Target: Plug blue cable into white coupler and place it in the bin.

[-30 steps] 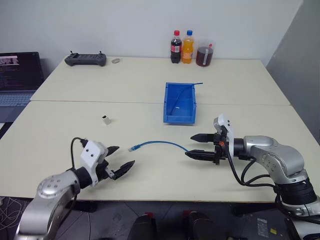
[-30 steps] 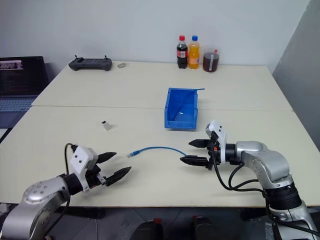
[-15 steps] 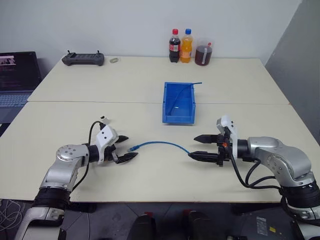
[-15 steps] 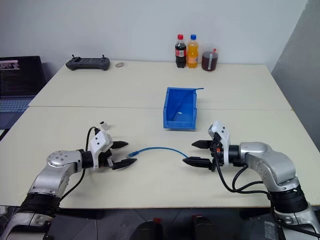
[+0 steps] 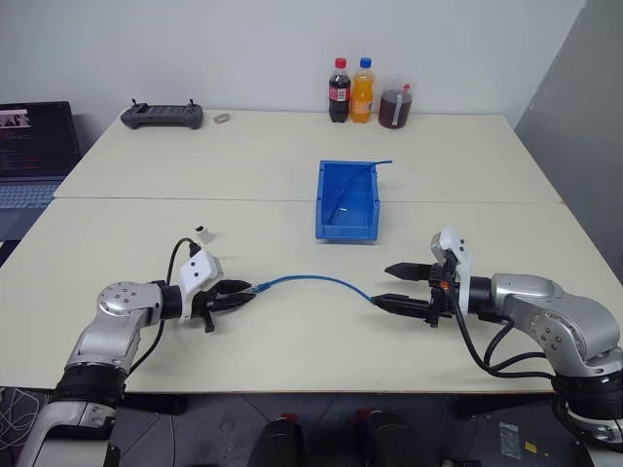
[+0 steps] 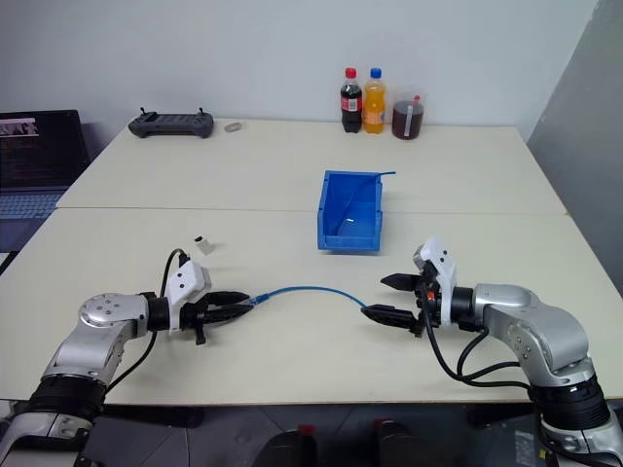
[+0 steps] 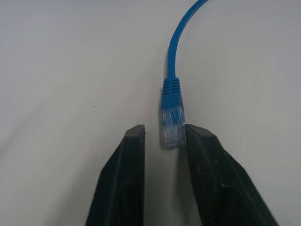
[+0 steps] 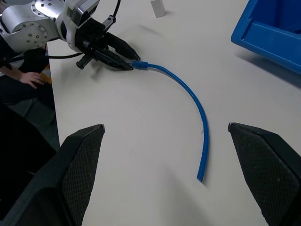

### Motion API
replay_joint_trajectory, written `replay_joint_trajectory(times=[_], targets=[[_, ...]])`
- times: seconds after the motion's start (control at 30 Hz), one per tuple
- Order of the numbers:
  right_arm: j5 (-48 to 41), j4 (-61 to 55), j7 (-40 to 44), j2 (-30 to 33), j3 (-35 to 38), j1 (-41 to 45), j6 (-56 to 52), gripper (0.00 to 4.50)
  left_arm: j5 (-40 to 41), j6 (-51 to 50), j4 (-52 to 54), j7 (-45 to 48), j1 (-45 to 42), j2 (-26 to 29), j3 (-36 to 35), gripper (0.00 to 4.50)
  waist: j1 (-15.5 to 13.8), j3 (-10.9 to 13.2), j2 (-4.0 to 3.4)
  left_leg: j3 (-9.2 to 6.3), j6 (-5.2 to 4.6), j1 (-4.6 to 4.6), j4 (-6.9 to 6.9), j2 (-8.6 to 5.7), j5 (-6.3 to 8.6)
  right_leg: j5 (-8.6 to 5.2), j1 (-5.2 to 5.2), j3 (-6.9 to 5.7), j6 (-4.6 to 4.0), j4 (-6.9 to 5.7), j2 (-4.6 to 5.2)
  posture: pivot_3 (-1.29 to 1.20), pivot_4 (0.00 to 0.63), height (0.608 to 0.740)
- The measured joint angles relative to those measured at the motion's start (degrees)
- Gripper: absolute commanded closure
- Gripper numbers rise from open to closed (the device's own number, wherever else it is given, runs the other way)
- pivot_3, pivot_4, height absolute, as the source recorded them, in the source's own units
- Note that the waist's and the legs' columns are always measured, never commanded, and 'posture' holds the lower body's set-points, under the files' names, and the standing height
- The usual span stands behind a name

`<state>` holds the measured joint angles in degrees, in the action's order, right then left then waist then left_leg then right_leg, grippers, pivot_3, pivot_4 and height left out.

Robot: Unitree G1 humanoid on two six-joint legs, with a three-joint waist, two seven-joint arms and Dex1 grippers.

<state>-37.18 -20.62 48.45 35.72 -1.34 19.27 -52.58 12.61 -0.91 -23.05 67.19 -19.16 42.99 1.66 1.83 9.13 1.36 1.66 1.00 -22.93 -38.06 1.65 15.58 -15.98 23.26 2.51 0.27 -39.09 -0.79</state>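
left hand [image 5: 237,292]: low over the desk [image 5: 292,336], fingers closing on the blue cable [image 5: 316,280] at its clear plug | right hand [image 5: 397,285]: level, fingers wide apart at the cable's other end | cable: arched flat between both hands | white coupler [image 5: 203,233]: apart | bin [image 5: 348,199]: beyond

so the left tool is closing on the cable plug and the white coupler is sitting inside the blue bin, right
Not quite. The white coupler sits on the table, well to the left of the bin, as the left eye view shows. The left tool is indeed closing on the blue cable plug.
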Motion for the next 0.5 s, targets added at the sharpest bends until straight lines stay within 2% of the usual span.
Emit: replay_joint_trajectory(times=[0.07,0.3,0.43,0.5], targets=[[0.0,0.0,-0.1,0.1,0.0,0.0,0.0,0.00,0.0,0.3,-0.4,0.0,-0.3,0.0,0.1,4.32,0.0,0.0,0.00,0.00,0.00,0.00,0.00,0.00,0.00,0.00,0.00,-0.01,0.00,0.00,0.00,0.00,0.150,0.740],[0.0,0.9,-0.1,0.2,0.0,0.3,0.0,0.00,-0.1,-0.3,-0.6,-0.5,-1.3,-2.3,0.2,4.32,-0.4,0.0,0.02,-0.01,0.00,-0.03,-0.06,-0.07,0.00,0.00,-0.04,-0.01,0.01,0.01,0.03,0.00,0.150,0.740],[0.0,0.9,-0.2,0.1,0.0,0.9,0.0,0.00,1.4,-6.6,4.7,-1.6,0.1,-3.2,0.2,4.32,-0.4,0.0,0.03,-0.02,0.00,-0.06,-0.07,-0.05,0.00,0.00,-0.03,-0.01,0.01,0.03,0.04,0.00,0.150,0.740],[-0.2,0.8,-0.8,0.0,0.1,0.9,-0.4,0.00,4.7,-13.0,11.1,-2.8,2.9,-3.9,-0.5,4.32,-0.2,0.0,0.03,-0.03,0.00,-0.08,-0.04,-0.03,0.00,0.00,-0.01,-0.01,0.01,0.03,0.05,0.00,0.150,0.740]])
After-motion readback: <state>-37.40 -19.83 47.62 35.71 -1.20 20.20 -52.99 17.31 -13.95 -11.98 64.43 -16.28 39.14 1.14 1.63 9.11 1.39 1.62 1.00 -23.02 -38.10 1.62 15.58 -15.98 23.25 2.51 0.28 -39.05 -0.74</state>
